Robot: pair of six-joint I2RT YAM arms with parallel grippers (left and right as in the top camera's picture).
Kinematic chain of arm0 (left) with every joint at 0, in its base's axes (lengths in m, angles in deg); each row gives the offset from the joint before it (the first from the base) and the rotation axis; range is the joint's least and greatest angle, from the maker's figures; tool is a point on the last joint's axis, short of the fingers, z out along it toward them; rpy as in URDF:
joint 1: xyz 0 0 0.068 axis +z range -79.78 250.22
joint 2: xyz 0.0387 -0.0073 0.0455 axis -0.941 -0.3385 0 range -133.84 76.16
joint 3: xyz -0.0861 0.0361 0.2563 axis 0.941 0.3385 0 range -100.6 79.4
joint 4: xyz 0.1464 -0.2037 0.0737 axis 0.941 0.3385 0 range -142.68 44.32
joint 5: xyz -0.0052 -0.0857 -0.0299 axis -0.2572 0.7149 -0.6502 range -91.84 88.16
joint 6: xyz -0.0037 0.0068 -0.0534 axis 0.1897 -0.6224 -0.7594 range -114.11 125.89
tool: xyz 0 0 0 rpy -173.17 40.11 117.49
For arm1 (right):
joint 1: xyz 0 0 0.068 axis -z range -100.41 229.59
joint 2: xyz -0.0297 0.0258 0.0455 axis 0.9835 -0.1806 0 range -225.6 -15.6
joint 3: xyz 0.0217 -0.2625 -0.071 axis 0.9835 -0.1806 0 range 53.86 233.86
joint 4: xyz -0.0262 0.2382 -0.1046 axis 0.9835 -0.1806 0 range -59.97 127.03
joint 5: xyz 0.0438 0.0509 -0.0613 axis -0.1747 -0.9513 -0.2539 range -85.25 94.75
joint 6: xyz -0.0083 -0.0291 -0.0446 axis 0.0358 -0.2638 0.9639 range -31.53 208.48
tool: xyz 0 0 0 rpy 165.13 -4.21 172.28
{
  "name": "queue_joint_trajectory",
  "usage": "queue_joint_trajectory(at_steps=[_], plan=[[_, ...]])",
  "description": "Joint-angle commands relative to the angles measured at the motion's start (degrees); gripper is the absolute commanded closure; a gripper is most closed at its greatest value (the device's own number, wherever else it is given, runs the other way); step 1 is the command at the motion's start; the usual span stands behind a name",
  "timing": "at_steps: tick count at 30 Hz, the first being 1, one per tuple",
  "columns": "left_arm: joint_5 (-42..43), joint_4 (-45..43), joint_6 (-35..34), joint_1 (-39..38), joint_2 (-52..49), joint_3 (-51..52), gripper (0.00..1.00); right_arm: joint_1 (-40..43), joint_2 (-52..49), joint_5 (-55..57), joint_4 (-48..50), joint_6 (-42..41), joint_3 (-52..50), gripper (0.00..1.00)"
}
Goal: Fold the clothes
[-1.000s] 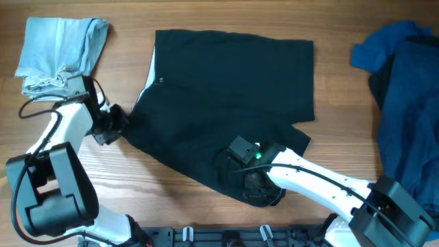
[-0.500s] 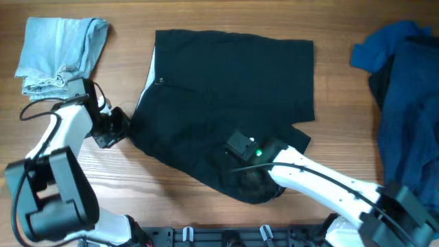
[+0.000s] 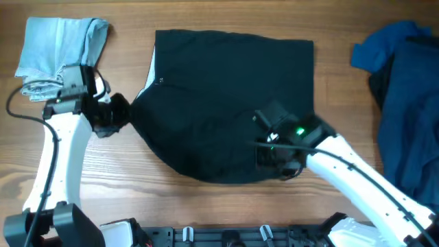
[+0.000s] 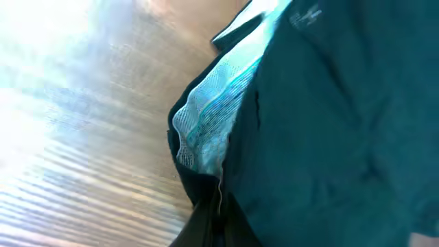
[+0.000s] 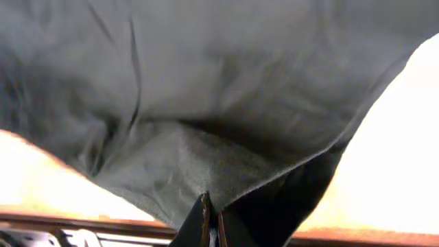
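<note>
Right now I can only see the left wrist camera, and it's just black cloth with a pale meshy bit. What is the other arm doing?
Observer: From overhead, the right end effector is pinching the lower right part of the black garment.
Operator: Are there more clothes I can't see?
Observer: Yes. A light-blue denim garment lies at the top left of the table, just past the left end effector.
Operator: Anything on the other side?
Observer: A royal-blue pile sits rumpled at the right edge, apart from the black garment.
</note>
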State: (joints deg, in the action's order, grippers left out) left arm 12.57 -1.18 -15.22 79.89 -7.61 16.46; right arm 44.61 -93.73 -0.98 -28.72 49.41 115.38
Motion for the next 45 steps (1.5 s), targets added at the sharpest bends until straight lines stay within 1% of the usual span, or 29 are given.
queue_joint_trajectory(at_steps=[1,5,7,12,17,20,22,23,24,26,27,28,29,30,32,33,34,35,36,37,38,40,41,42,44,45], plan=[[-0.98,0.26,-2.62,-0.85,1.11,-5.27,0.96,6.27,0.72,0.85,-0.98,5.57,5.49,0.96],[-0.94,-2.54,-3.56,-1.29,1.11,-8.28,0.96,13.03,0.72,2.84,0.02,8.17,9.77,0.96],[-0.96,-4.92,-4.94,-1.99,1.11,-8.55,0.96,15.61,0.72,3.19,1.88,9.79,10.08,0.96],[-0.96,-13.35,-5.31,-5.99,0.33,-8.55,0.96,21.70,0.61,2.95,10.58,14.99,10.08,0.96],[-0.98,-21.42,-6.60,-9.92,0.28,-8.55,0.96,24.55,0.44,3.19,18.16,14.93,10.60,0.96],[-1.01,-22.93,-6.60,-11.06,0.17,-8.55,0.96,25.53,-0.28,2.03,16.94,16.09,10.71,0.96],[-1.60,-21.79,-6.58,-11.06,0.17,-8.55,0.96,25.53,-0.39,0.02,13.66,17.05,10.71,0.96],[-2.75,-21.16,-6.58,-11.06,0.17,-8.55,0.96,25.53,-0.39,-2.73,10.51,18.75,10.71,0.96],[-3.61,-20.57,-6.56,-11.06,0.17,-8.55,0.96,25.53,-0.39,-4.59,8.37,20.81,10.69,0.95],[-3.56,-19.96,-6.36,-11.06,0.17,-8.55,0.96,25.46,-0.42,-7.43,5.22,27.02,10.34,0.89],[-3.56,-19.69,-6.38,-11.08,0.17,-8.55,0.96,25.46,-0.42,-9.64,4.50,33.03,10.12,0.86],[-3.56,-19.45,-6.36,-11.06,0.17,-8.55,0.96,25.46,-0.79,-11.19,4.22,39.41,10.10,0.86],[-3.58,-19.34,-6.36,-11.06,0.17,-8.55,0.96,25.46,-1.25,-11.56,4.26,43.65,10.10,0.86],[-3.58,-19.30,-6.36,-11.06,0.17,-8.55,0.96,25.49,-1.70,-12.48,5.31,47.17,10.10,0.83],[-3.56,-18.86,-6.38,-11.06,0.17,-8.55,0.96,25.46,-2.32,-12.28,6.88,52.57,10.10,0.69],[-3.56,-18.51,-6.36,-11.06,0.17,-8.55,0.96,25.46,-2.40,-12.35,8.39,52.85,10.10,0.66],[-3.58,-17.99,-6.36,-11.06,0.17,-8.55,0.96,25.46,-2.40,-12.59,9.79,52.87,10.10,0.60],[-3.58,-17.57,-6.36,-11.06,0.17,-8.55,0.96,25.49,-2.40,-13.75,10.67,55.58,10.10,0.62],[-3.58,-17.40,-6.36,-11.06,0.17,-8.55,0.96,25.46,-2.75,-16.00,10.64,60.76,10.10,0.66],[-3.58,-17.33,-6.36,-11.06,0.17,-8.55,0.96,25.46,-3.17,-18.34,10.45,65.64,10.10,0.64],[-3.56,-17.35,-6.36,-11.06,0.17,-8.55,0.96,25.46,-3.91,-19.54,10.47,68.57,10.10,0.62],[-3.56,-17.38,-6.38,-11.06,0.17,-8.55,0.96,25.46,-5.97,-20.28,10.40,72.28,10.10,0.61],[-3.56,-17.35,-6.36,-11.06,0.17,-8.55,0.96,25.42,-7.85,-22.64,9.92,76.11,10.10,0.61],[-3.56,-17.38,-6.38,-11.06,0.17,-8.55,0.96,25.18,-9.22,-24.98,9.62,78.95,10.10,0.57],[-3.58,-17.38,-6.38,-11.06,0.17,-8.55,0.96,24.26,-12.68,-28.63,9.88,83.32,10.10,0.42],[-3.58,-17.38,-6.36,-11.06,0.17,-8.55,0.96,23.52,-14.64,-28.61,10.32,84.83,10.10,0.40]])
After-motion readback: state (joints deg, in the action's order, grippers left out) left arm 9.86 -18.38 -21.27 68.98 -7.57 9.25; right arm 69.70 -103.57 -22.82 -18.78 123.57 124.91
